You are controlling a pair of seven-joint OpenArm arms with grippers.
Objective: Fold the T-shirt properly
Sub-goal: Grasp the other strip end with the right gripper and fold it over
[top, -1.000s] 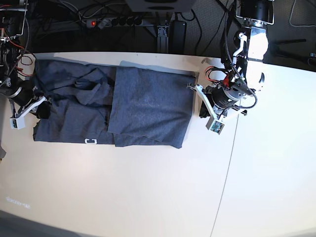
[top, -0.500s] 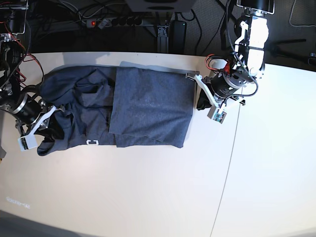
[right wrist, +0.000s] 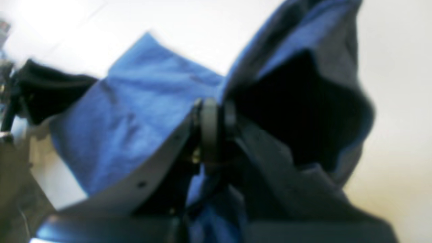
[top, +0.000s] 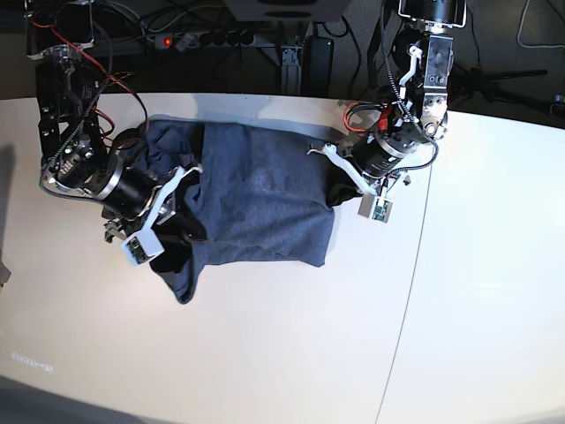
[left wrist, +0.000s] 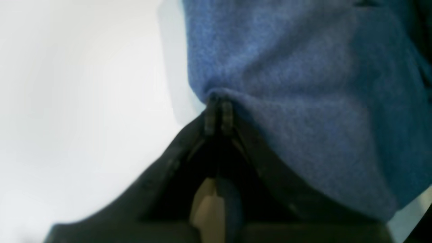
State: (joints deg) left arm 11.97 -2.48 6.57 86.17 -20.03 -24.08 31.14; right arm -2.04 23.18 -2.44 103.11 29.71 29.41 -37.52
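Note:
The blue-grey T-shirt [top: 256,199] lies bunched on the white table [top: 265,353], with a flat folded panel in its middle. In the base view my right gripper [top: 181,216] is at the shirt's left side, shut on a lifted fold of cloth that droops toward the front. Up close, its fingertips [right wrist: 211,118] pinch the T-shirt [right wrist: 135,111]. My left gripper [top: 334,190] is at the shirt's right edge. Its fingertips [left wrist: 218,113] are shut on the hem of the T-shirt [left wrist: 303,84].
A power strip [top: 207,39] with a red light, cables and stands crowd the dark area behind the table's back edge. A thin seam [top: 408,291] runs down the tabletop right of the shirt.
My right gripper has carried the shirt's left part up and rightward toward the middle. My left gripper has drawn the right edge inward, leftward in the base view. The shirt now spans less width.

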